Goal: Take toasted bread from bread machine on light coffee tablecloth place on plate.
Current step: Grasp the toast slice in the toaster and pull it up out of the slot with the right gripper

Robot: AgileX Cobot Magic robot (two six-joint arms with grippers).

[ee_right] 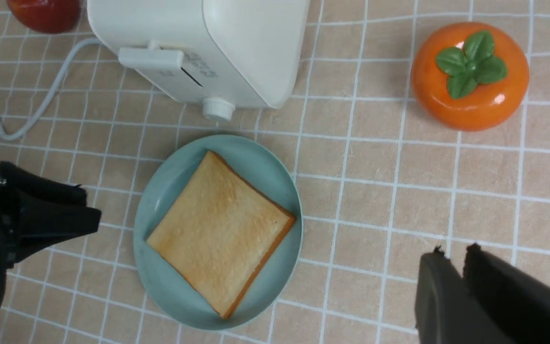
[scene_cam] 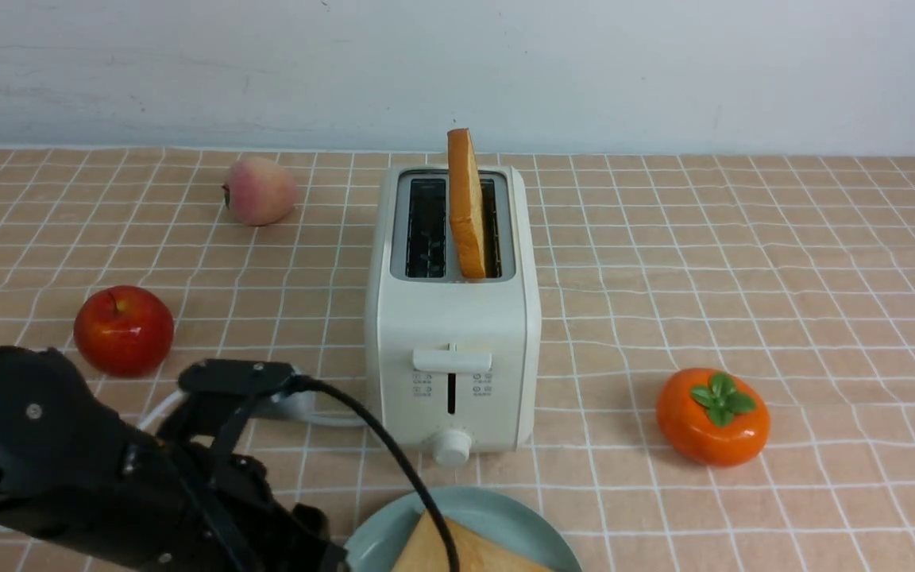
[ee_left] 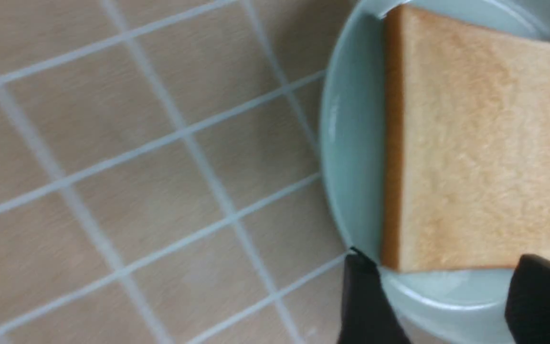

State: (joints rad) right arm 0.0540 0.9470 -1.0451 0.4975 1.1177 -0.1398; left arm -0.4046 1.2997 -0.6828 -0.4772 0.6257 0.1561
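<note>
The cream-white bread machine (scene_cam: pixel 452 318) stands mid-table on the light coffee tablecloth (scene_cam: pixel 743 262). One slice of toasted bread (scene_cam: pixel 465 202) stands upright in its right slot; the left slot is empty. The other slice (ee_right: pixel 220 231) lies flat on the mint-green plate (ee_right: pixel 160 282) in front of the toaster, also seen in the front view (scene_cam: pixel 473 556). My left gripper (ee_left: pixel 439 258) is open and empty, its fingertips at the plate's rim (ee_left: pixel 351 143) beside the slice (ee_left: pixel 470 143). My right gripper (ee_right: pixel 454 251) is shut and empty, hovering over bare cloth to the right of the plate.
A red apple (scene_cam: pixel 124 330) and a peach (scene_cam: pixel 260 191) lie left of the toaster. An orange persimmon (scene_cam: pixel 713 415) lies to its right. The white power cord (ee_right: pixel 41 100) runs along the cloth left of the toaster. The left arm (scene_cam: pixel 68 453) fills the near left corner.
</note>
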